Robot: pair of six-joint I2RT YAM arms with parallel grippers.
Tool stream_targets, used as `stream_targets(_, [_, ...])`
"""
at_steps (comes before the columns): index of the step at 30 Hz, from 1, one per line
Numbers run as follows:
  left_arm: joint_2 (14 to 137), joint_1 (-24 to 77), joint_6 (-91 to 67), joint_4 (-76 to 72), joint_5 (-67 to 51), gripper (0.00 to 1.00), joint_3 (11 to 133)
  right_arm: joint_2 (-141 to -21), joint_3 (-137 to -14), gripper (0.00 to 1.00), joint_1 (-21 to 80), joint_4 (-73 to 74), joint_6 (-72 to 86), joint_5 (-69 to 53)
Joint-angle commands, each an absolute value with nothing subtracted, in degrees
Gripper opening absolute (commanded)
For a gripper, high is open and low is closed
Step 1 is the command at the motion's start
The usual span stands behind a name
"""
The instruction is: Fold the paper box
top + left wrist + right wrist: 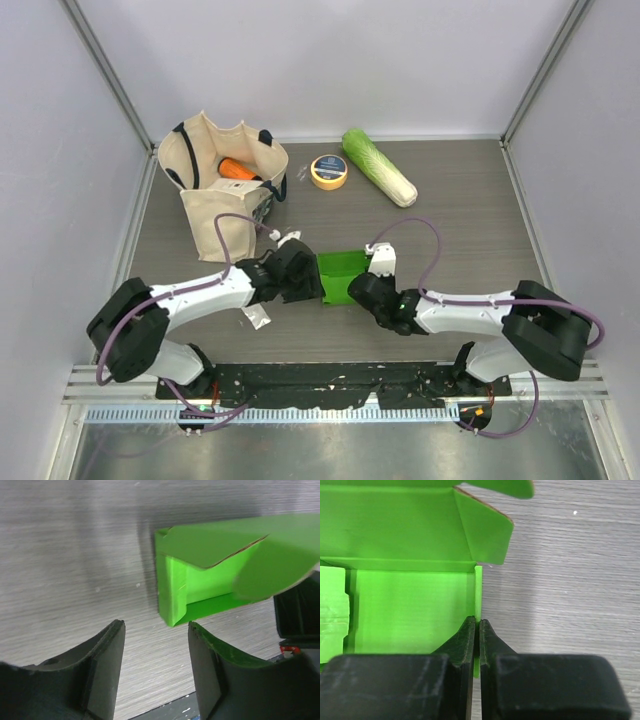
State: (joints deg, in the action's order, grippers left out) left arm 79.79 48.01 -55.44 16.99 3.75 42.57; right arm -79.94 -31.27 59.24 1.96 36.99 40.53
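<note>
Box [343,274] toward the tabletop's [470,220] near edge: your right end effector [476,631] clenches one side wall; your left end effector [156,629] stands released beside it.

Centre: paper box [342,275] hemmed on both sides — left gripper [308,280] just off its left wall, fingers spread; right gripper [362,290] pinching its right wall.
Far side: a bare strip of table [480,210] lies between the box and the tape roll [329,171] and cabbage [378,167].
Left rear: tote bag [222,185] (mouth gaping) stands just behind the left forearm.

Overhead from behind, wrist views close, all sharing paper box [342,272]
</note>
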Motion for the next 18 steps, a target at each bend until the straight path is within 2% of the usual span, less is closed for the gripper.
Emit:
stream_targets(1, [83.7,49.1,-56.1,13.4,4.7,0.52,48.9,-74.7,-29.0,0.01,59.3,3.9,42.2,44.7])
stream_targets(7, [88.0,51.1,-59.8,13.3,6.2,0.56,51.5,-71.7,-26.6,0.01,59.3,4.0,43.7,45.4])
stream_targets(13, [90.6,52.7,-60.6,15.8,11.2,0.51,53.8,-72.7,-27.0,0.01,59.3,4.1,46.1,45.7])
stream_targets(18, [92.7,53.3,-61.0,15.5,12.6,0.43,54.1,-72.9,-26.9,0.04,59.3,3.6,47.2,44.5])
